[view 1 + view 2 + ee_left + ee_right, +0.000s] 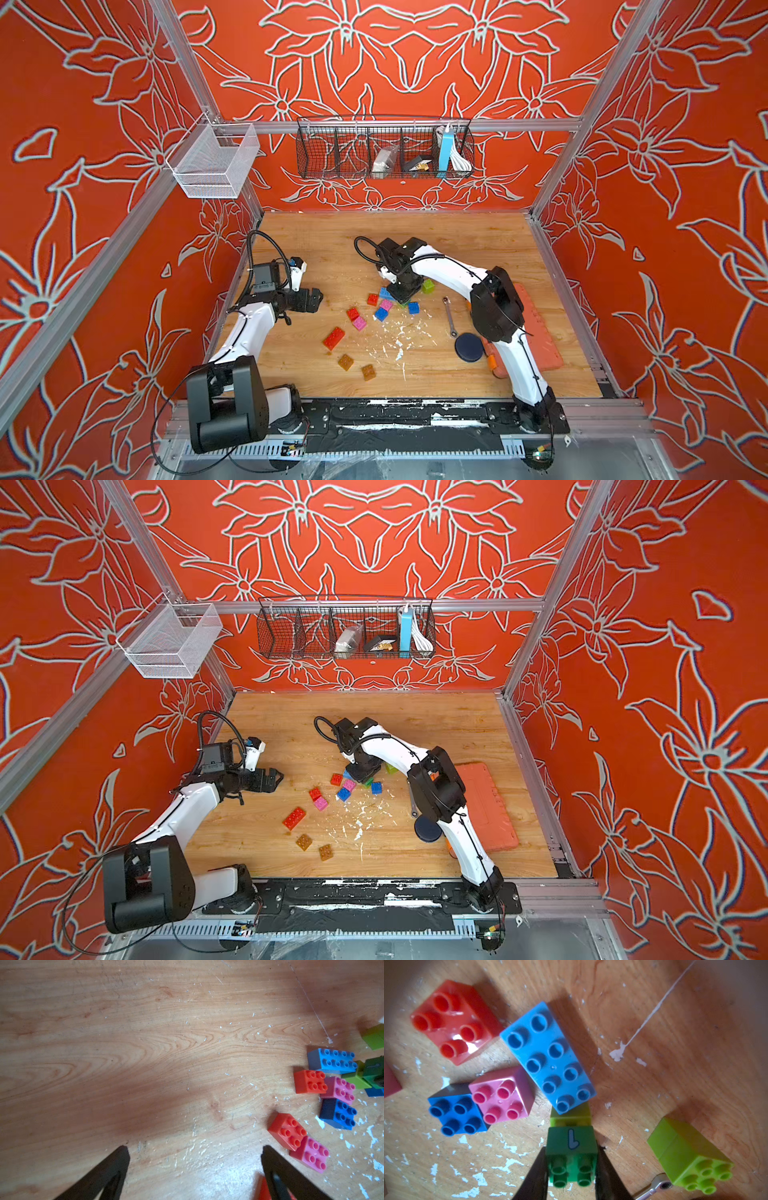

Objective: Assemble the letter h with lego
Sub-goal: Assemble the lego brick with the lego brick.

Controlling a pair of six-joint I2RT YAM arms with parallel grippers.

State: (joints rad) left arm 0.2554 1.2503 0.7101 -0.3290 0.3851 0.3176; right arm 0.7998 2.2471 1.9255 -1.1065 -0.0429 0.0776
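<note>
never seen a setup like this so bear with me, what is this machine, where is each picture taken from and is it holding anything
It is a robot with two arms at a wooden table. Both top views look down on the whole scene from almost the same spot; the other two pictures come from a camera on each wrist. The left arm has its jaws open over bare wood, holding nothing. The right arm has its jaws shut on a dark green brick printed with a 1, which touches a lime brick. Loose lego lies around, such as a long light blue brick, a pink brick and a long red brick. A wrench, a dark disc and an orange case lie nearby.
</note>
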